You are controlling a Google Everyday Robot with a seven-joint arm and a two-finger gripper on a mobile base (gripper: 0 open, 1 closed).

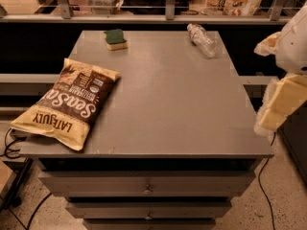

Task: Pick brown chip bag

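Note:
The brown chip bag (67,104) lies flat at the front left of the grey cabinet top (172,99), its near end hanging slightly over the left edge. It has a dark brown middle with white lettering and pale yellow ends reading "LATE JULY". My gripper (280,102) is at the right edge of the view, beside the table's right front corner and far from the bag. It holds nothing that I can see.
A small yellow sponge with a green top (115,39) sits at the back left. A clear plastic bottle (201,40) lies on its side at the back right. Drawers (146,186) are below the front edge. Cables run on the floor at both sides.

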